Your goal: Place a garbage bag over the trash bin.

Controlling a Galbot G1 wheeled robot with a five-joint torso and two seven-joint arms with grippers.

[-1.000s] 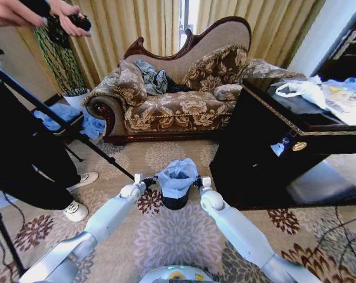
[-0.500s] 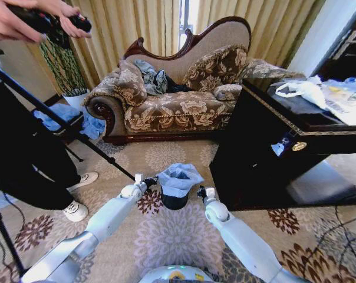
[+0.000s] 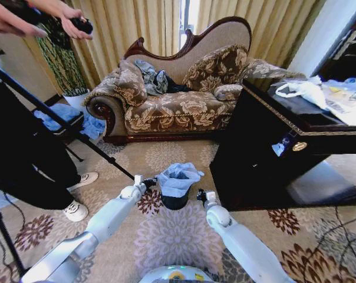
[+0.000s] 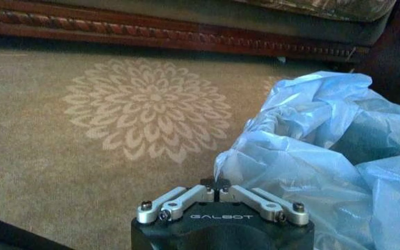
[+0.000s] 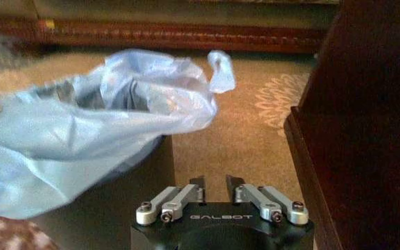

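Left gripper [image 3: 150, 182] pinched shut on garbage bag [image 3: 178, 177] edge, beside trash bin [image 3: 174, 202]. Bag drapes over bin on carpet. Right gripper [image 3: 200, 194] slightly open, empty, apart from bag. Your risk: one-sided hold drags bag off rim.

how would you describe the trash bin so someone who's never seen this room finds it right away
Start at the patterned sofa and come forward across the flowered carpet toward the robot. The trash bin stands there between the left gripper and right gripper. It is small, round and black, with the garbage bag draped over its top.
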